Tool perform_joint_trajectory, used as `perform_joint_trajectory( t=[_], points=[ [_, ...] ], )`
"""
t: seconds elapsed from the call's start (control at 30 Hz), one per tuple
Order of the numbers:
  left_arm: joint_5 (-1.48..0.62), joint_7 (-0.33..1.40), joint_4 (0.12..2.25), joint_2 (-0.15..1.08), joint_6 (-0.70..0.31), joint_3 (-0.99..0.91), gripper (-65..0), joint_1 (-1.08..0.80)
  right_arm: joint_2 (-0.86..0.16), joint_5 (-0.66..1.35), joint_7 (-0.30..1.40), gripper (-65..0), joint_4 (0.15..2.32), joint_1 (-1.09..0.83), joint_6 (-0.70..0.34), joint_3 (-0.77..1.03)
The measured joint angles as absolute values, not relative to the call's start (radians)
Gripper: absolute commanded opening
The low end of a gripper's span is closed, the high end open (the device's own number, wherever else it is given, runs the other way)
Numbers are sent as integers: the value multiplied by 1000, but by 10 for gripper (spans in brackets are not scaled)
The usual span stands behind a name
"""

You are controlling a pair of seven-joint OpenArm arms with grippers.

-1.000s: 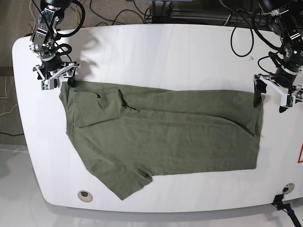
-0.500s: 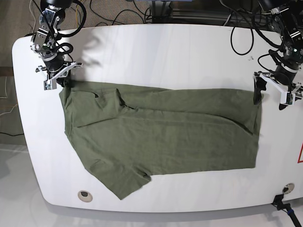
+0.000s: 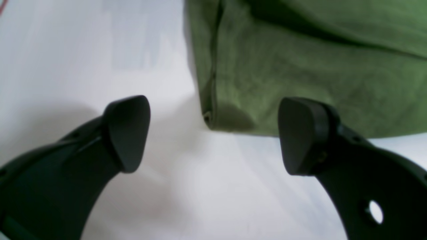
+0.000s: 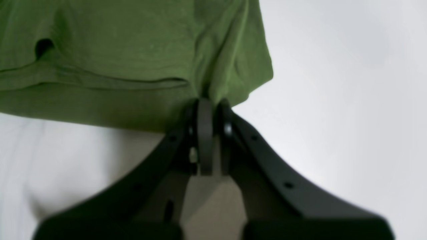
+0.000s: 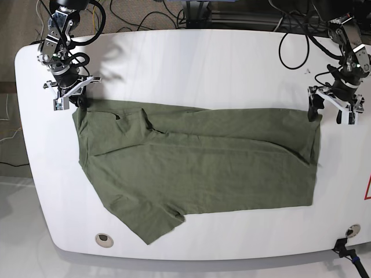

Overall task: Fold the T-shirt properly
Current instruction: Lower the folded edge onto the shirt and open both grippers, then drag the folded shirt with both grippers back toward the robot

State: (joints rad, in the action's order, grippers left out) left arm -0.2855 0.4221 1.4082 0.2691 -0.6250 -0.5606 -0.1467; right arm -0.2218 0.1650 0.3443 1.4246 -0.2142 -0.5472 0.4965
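Observation:
The olive-green T-shirt [image 5: 197, 168] lies spread on the white table [image 5: 220, 63], with one short sleeve pointing to the front left. My right gripper [image 5: 78, 101] is at the shirt's far left corner. In the right wrist view it [image 4: 210, 103] is shut on a pinch of the fabric [image 4: 116, 50]. My left gripper [image 5: 326, 113] hangs at the shirt's far right corner. In the left wrist view it [image 3: 213, 133] is open and empty, its fingertips [image 3: 126, 133] on either side of the hem corner [image 3: 300, 66] without touching it.
Black cables [image 5: 151, 14] run along the table's far edge. A round grommet [image 5: 103, 238] sits near the front left edge and a black clamp [image 5: 348, 233] at the front right corner. A red mark [image 5: 367, 191] shows at the right edge.
My left gripper has moved a little toward the table's far edge, staying open. My right gripper has closed on the corner. The shirt lies the same.

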Motion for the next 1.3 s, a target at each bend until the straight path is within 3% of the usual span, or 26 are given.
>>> perform_joint_trajectory(
  t=[0.43, 0.83, 1.1, 1.23, 1.3],
  points=[
    [-285, 412, 1253, 273, -621, -477, -79, -65, -221, 165, 344, -650, 1425, -214, -547, 496],
    [-285, 406, 1247, 270, -621, -472, -90, -61, -222, 165, 344, -650, 1425, -214, -547, 496],
    [-284, 406, 1246, 273, -621, -472, -412, -62, -222, 165, 344, -650, 1425, -214, -547, 496],
    [-300, 382, 1176, 299, -623, -472, -533, -48, -221, 165, 344, -650, 1425, -214, -547, 496],
    [-311, 372, 1150, 308, -628, -472, -555, -47, -222, 165, 344, -650, 1425, -214, -547, 496]
  ],
)
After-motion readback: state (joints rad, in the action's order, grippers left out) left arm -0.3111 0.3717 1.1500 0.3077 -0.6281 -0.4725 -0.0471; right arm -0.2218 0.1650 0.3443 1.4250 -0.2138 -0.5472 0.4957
